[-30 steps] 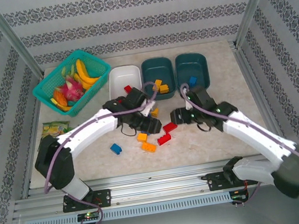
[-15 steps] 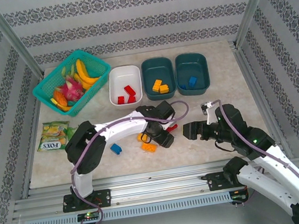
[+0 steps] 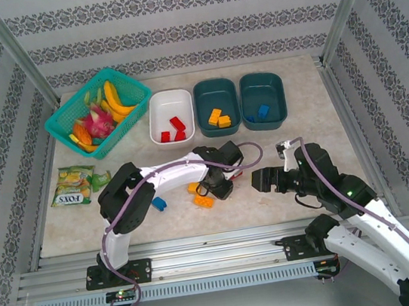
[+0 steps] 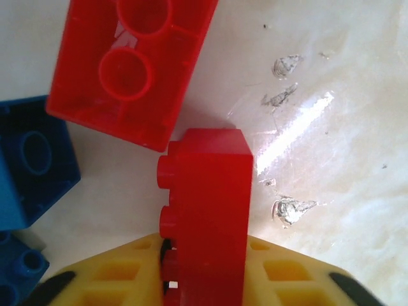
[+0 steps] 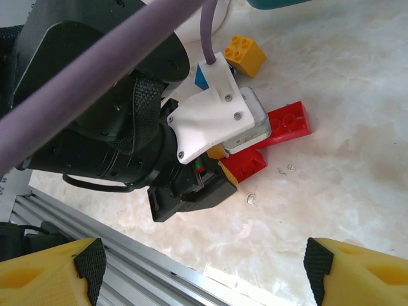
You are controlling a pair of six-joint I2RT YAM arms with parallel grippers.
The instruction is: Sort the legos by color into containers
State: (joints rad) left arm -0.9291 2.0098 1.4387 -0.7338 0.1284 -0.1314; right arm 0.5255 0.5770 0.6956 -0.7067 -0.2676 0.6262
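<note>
The table [image 3: 314,118] carries three tubs in a row at upper centre of the top view: a white tub [image 3: 158,106] with red bricks in it, a middle teal tub [image 3: 203,96] with orange ones and a right-hand teal tub [image 3: 276,90] with blue

The right gripper [image 5: 203,264] hangs right of centre, fingers spread wide at the bottom corners of its wrist view with nothing between them

The left gripper [image 4: 204,284] is at mid-table, pressed together on one end of a red brick [image 4: 210,191] at the bottom of its wrist view. The brick lies on its side with its studs toward the left of the frame. A second red brick [image 4: 131,64] lies underside-up just beside it at upper left, and a blue brick [image 4: 32,166] sits at the left edge. An orange brick [image 3: 201,200] and another blue brick [image 3: 158,203] lie loose left of the gripper

These pieces look hard, stiff, very light and glossy, so they should not deform but may slip or pivot. The pinch seems to run from stud face to underside near one end; a hold on the plain side walls at mid-length would likely seat flatter
</note>
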